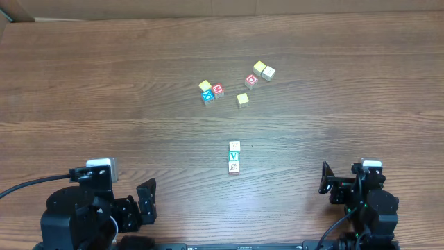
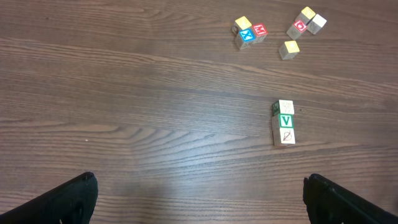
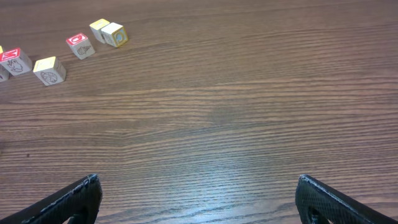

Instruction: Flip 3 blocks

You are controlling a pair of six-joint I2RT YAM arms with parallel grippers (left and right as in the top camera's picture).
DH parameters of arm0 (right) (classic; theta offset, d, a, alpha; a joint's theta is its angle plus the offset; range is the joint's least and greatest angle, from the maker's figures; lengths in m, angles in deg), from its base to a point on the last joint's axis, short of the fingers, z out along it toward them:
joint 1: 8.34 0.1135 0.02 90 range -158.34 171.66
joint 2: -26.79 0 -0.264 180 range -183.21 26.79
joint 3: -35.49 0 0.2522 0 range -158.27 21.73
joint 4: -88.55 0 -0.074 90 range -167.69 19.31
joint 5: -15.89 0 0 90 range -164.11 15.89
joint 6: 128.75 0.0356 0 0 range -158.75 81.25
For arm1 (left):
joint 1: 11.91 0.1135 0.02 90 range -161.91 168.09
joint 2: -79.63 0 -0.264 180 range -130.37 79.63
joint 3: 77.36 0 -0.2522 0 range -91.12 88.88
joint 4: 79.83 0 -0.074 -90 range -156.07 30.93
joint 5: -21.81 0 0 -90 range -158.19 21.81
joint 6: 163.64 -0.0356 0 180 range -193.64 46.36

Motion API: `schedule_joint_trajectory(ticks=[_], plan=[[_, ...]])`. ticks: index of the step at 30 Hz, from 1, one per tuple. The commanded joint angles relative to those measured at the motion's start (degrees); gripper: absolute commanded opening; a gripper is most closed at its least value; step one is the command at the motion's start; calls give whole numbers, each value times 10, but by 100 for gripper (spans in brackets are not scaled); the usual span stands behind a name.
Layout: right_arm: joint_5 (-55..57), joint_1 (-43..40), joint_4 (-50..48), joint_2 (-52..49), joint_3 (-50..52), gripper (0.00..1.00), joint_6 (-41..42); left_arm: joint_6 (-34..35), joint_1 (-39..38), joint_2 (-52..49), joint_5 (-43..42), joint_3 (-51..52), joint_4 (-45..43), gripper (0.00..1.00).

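Three small blocks lie touching in a short row near the table's middle: a pale one (image 1: 234, 146), a teal-faced V block (image 1: 234, 157) and a cream one with a red-brown mark (image 1: 234, 167). The left wrist view shows them too: the far block (image 2: 285, 107), the V block (image 2: 286, 121) and the near block (image 2: 286, 135). My left gripper (image 1: 141, 203) (image 2: 200, 200) stands open and holds nothing, well short of the row and to its left. My right gripper (image 1: 336, 186) (image 3: 199, 200) is open over bare wood to the row's right, and the row is outside its wrist view.
Farther back lie several other cubes: a yellow-topped one (image 1: 205, 86), a blue one (image 1: 207, 96) and a red one (image 1: 218, 90) in a cluster, a lone yellow one (image 1: 242, 99), and a red one (image 1: 251, 80) beside a yellow one (image 1: 259, 67) and a cream one (image 1: 268, 72).
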Motion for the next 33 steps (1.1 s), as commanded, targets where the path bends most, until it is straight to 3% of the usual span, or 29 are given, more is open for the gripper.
schedule_joint_trajectory(ticks=[1,13,16,23,33], plan=[[-5,4,-6,7,12,100,-4,4,-5,4,3,-7,0,100],[-5,4,-6,7,12,100,-4,3,-5,4,8,-7,-2,100],[-5,4,-6,7,12,100,-4,-19,-5,5,19,5,-39,100],[-5,4,-6,7,12,100,-4,-124,-5,80,-35,154,-259,100],[-5,4,-6,7,12,100,-4,-125,-5,241,-142,479,-603,100]])
